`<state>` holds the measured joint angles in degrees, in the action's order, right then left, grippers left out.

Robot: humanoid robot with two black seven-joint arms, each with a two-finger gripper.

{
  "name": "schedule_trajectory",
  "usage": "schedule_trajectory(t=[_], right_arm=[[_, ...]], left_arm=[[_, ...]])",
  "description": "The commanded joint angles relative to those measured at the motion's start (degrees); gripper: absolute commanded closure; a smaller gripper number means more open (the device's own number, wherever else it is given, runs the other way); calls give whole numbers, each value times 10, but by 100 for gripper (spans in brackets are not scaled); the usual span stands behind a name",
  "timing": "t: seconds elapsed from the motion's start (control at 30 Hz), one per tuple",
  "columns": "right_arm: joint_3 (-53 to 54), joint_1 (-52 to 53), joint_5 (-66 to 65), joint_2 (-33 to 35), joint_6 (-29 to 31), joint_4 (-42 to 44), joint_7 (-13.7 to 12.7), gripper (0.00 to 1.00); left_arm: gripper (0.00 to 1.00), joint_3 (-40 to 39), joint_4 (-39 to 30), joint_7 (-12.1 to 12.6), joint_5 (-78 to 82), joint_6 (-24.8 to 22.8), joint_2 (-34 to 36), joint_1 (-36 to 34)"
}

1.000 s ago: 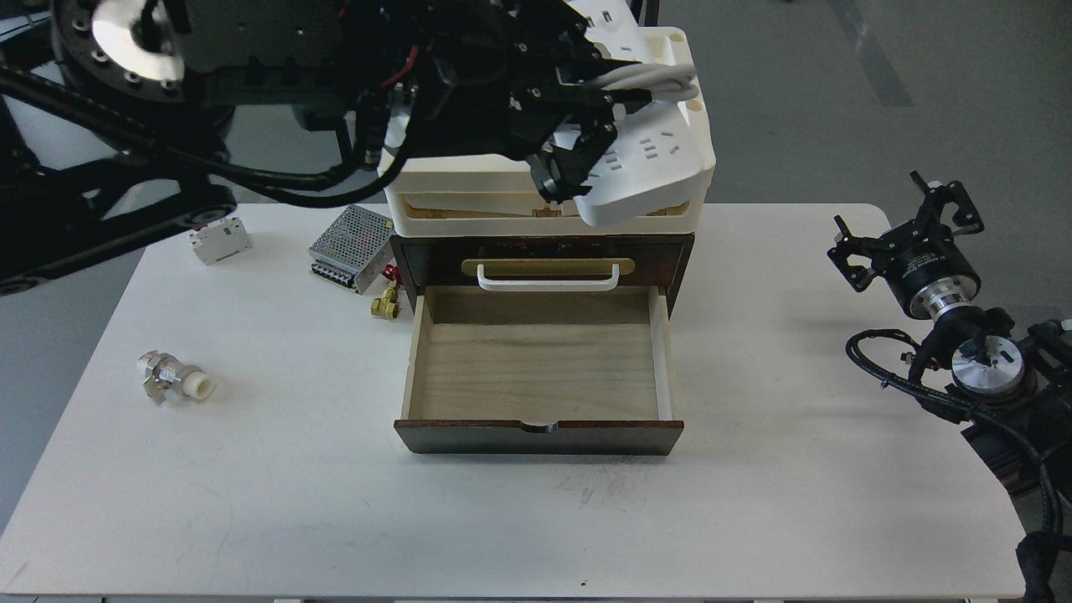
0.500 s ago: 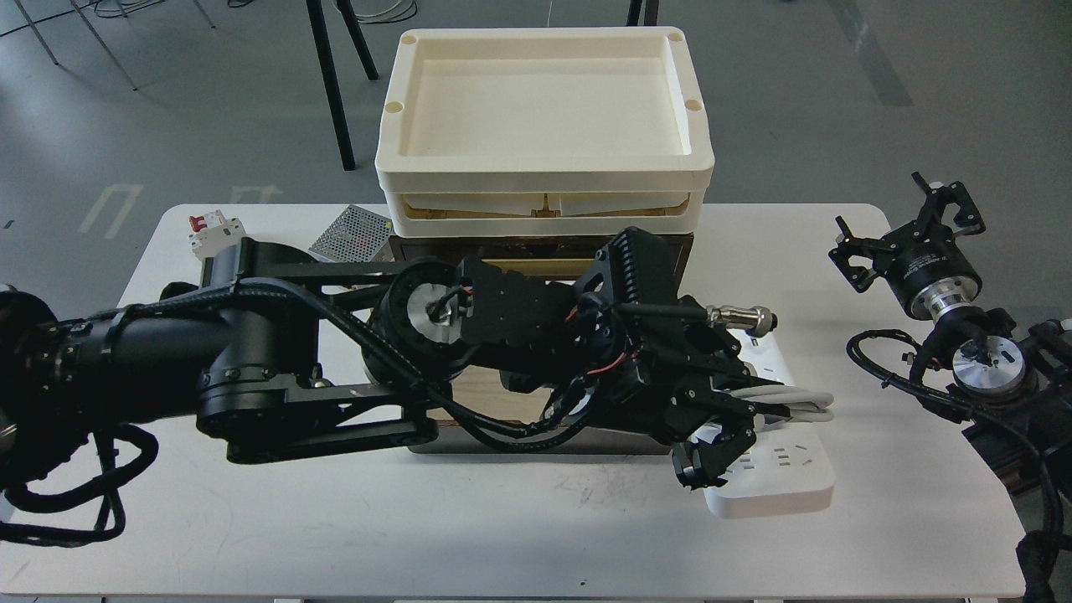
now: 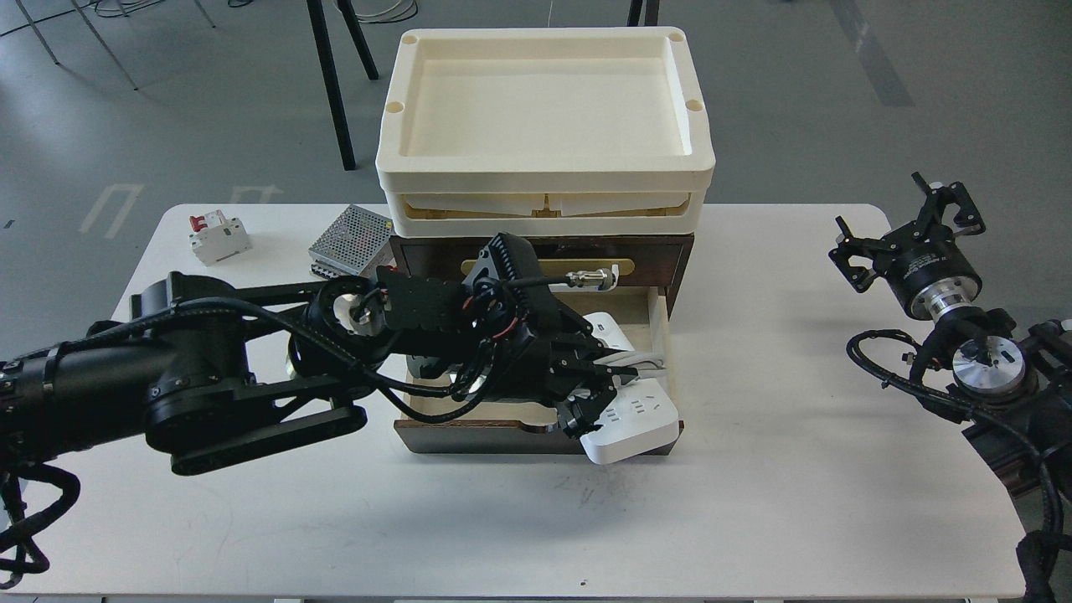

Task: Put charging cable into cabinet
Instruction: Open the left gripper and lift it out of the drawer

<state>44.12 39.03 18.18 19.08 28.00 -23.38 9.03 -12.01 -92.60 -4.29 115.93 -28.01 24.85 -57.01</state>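
Observation:
The charging cable [image 3: 634, 416], a flat white power strip with its cord looped on it, is held in my left gripper [image 3: 596, 387]. It hangs over the right front corner of the open drawer, its near end past the dark drawer front. The cabinet [image 3: 670, 260] is a dark brown unit with a white handle on a brass plate. Its pale wood drawer [image 3: 661, 335] is pulled out and largely hidden by my left arm. My right gripper [image 3: 909, 224] stands open at the right edge of the table, far from the cabinet.
Cream plastic trays [image 3: 544, 159] are stacked on the cabinet top. A mesh-cased power supply [image 3: 350, 239] and a white circuit breaker with red switch [image 3: 217, 235] lie at the back left. The white table [image 3: 796, 502] edge runs near the bottom.
My left arm has lowered the power strip over the drawer's right front corner. One second ago it was high by the trays.

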Motion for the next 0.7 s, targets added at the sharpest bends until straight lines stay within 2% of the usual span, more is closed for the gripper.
schedule_trajectory(t=[0.0, 0.23, 0.4, 0.53, 0.57, 0.6, 0.63, 0.67], right_arm=[[0, 0, 0, 0, 0, 0, 0, 0], [0, 0, 0, 0, 0, 0, 0, 0], [0, 0, 0, 0, 0, 0, 0, 0], [0, 0, 0, 0, 0, 0, 0, 0], [0, 0, 0, 0, 0, 0, 0, 0], [0, 0, 0, 0, 0, 0, 0, 0], [0, 0, 0, 0, 0, 0, 0, 0], [0, 0, -1, 0, 0, 0, -1, 0]], left_arm=[[90, -1, 27, 1, 0, 0, 8, 13], [89, -2, 98, 1, 1, 0, 9, 30], [84, -1, 109, 5, 0, 0, 12, 33], [72, -2, 109, 7, 0, 0, 20, 45], [64, -3, 109, 9, 0, 0, 19, 46], [51, -5, 109, 13, 0, 0, 18, 46], [41, -6, 109, 19, 0, 0, 16, 47], [37, -6, 109, 27, 0, 0, 16, 47]])
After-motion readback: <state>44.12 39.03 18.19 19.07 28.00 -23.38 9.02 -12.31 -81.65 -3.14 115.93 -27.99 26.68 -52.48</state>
